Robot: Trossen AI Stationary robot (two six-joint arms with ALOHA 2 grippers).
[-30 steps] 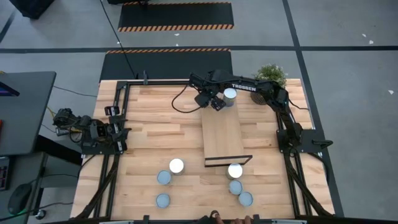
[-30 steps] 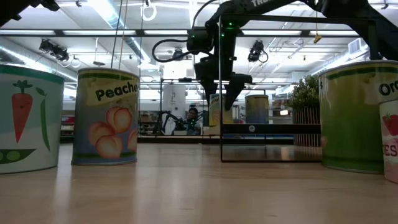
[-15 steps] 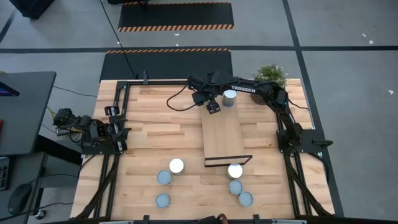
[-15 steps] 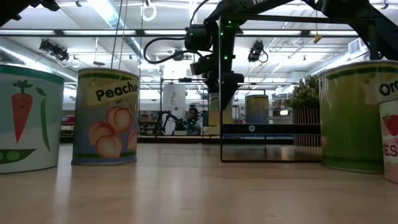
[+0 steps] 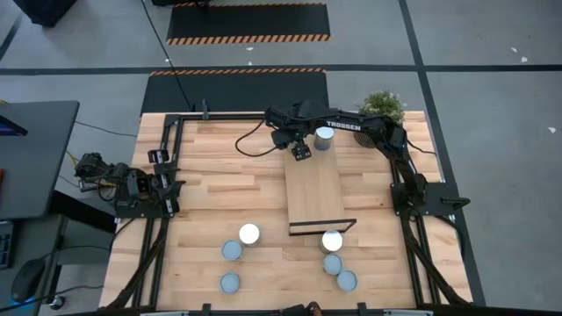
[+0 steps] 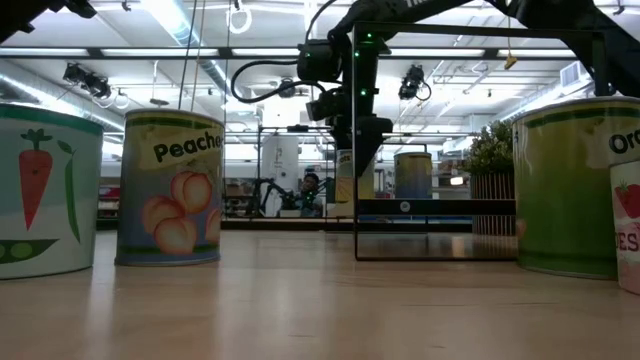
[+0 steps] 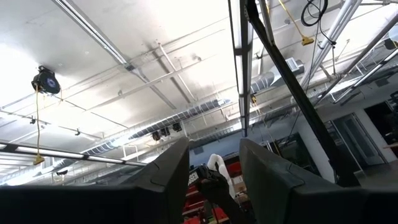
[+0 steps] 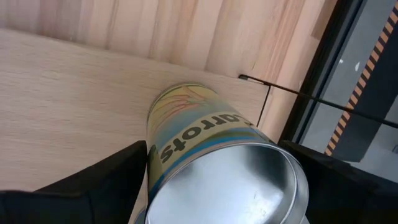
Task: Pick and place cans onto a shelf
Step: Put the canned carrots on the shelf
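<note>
between the right hand's open fingers over the shelf [image 5: 314,197], one carrots can [image 8: 217,162] stands at the shelf's far corner: a careless withdrawal could clip and topple it over the edge.

Shelf [image 5: 314,195] board bare along most of its length; two cans [image 5: 325,137] and the right hand [image 5: 301,149] occupy its far end. Near-edge cans form two clusters [image 5: 238,252] [image 5: 335,260], with open worktop [image 5: 219,189] between them.
</note>
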